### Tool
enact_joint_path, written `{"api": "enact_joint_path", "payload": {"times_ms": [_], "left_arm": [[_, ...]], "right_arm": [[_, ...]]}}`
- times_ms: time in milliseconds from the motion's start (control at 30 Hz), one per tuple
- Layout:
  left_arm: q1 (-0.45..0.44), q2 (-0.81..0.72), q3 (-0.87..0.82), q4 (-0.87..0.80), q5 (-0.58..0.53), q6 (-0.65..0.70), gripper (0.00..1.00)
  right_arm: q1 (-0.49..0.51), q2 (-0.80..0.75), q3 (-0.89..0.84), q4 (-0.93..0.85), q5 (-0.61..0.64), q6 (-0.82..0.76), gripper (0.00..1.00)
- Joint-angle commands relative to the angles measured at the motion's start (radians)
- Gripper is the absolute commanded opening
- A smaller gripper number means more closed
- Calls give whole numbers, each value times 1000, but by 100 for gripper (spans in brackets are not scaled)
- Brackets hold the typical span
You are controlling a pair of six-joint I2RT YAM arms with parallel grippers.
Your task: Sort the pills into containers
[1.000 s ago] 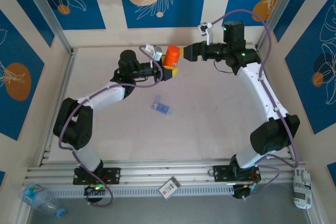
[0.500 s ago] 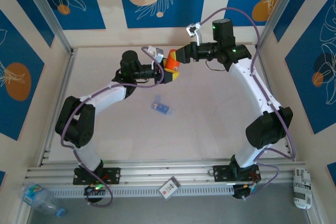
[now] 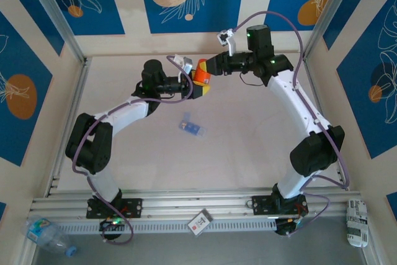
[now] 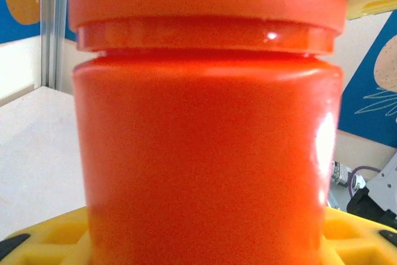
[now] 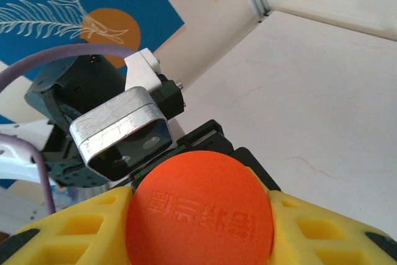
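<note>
Toward the far middle of the pale tabletop [image 3: 248, 147], the two arms meet around an orange cylindrical plastic bottle [image 3: 200, 74] held up off the surface. The left gripper [image 3: 201, 87] reaches in from the left, its yellow fingers [image 4: 43, 240] pressed against the lower part of the bottle's body on both sides, clamping it. In the left wrist view the bottle stands upright and very close, with a ridge below its round orange cap [image 5: 200, 212].

The right gripper [image 3: 208, 69] comes in from the right at the bottle's top. Its yellow fingers [image 5: 68, 234] sit tight against either side of the cap, gripping it. The cap's flat top carries raised lettering too small to read. Just beyond the cap in the right wrist view is the silver camera housing [image 5: 121, 130] on the left wrist.

A small flat translucent blue plastic pill box [image 3: 191, 126] lies on the table near its centre, slightly angled, nearer the arm bases and well apart from both grippers. Its contents cannot be made out.
</note>
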Motion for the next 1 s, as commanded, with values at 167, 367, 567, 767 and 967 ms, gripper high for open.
{"api": "enact_joint_path", "payload": {"times_ms": [167,367,567,767,967], "left_arm": [[-37,-116,-40,77,-289,106,0],[-92,-160,-92,89,-459,199,0],[-96,-138,-99,105,-456,186,0],[-81,-106,-78,89,-408,171,0],[-62,-78,-59,73,-350,161,0]], "right_arm": [[123,-82,-265,181,359,254,30],[174,-111,-376,301,492,375,29],[171,-114,-357,278,498,376,31],[72,-142,-258,212,357,354,49],[-42,-201,-207,181,152,267,85]]}}
